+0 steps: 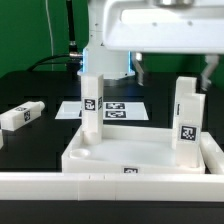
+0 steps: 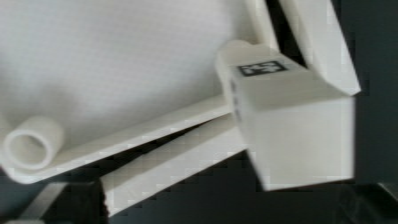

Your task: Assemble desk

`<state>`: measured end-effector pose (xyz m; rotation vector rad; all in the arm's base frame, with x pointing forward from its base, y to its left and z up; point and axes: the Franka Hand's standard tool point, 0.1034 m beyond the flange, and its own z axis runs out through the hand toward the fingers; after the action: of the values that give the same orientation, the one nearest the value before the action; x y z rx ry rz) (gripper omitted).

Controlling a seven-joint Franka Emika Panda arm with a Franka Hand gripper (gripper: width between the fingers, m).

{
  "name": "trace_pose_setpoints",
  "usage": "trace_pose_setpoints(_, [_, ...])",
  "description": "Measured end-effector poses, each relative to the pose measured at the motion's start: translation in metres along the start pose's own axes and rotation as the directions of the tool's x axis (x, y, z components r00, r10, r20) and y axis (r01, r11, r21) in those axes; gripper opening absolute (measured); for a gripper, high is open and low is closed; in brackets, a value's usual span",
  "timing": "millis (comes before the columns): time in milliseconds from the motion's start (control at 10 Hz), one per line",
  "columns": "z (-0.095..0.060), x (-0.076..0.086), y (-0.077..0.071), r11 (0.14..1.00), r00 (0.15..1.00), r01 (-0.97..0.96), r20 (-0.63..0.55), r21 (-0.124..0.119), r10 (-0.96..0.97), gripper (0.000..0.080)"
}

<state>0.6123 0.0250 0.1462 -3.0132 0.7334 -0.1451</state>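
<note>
Three legs stand upright in the desk top (image 1: 135,155); a loose leg (image 1: 21,116) lies long-axis sideways on the tabletop, off toward the exterior view's left of my tool (image 1: 172,68), which is open.

The large white plastic tray-like desk top (image 1: 130,152) lies flat at the counter's front edge, rim up. Three white block legs stand upright in its corners, one at the exterior view's left (image 1: 92,103), two at its right (image 1: 188,112). A fourth tagged leg (image 1: 20,115) lies loose on the counter, well apart.
</note>
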Motion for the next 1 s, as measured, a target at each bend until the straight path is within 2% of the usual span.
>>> trace_pose_setpoints(100, [0.002, 0.008, 0.013, 1.0, 1.0, -0.002, -0.001, -0.006, 0.002, 0.0649])
trace_pose_setpoints(200, [0.006, 0.012, 0.017, 1.0, 1.0, -0.007, -0.001, -0.012, 0.007, 0.0649])
trace_pose_setpoints(800, [0.007, 0.01, 0.019, 1.0, 1.0, 0.026, 0.0, -0.014, -0.026, 0.0649])
trace_pose_setpoints(900, [0.007, 0.009, 0.032, 0.997, 0.997, 0.073, -0.004, -0.017, -0.073, 0.0649])
trace_pose_setpoints(1000, [0.004, 0.011, 0.056, 0.987, 0.987, 0.161, -0.007, -0.013, -0.161, 0.0649])
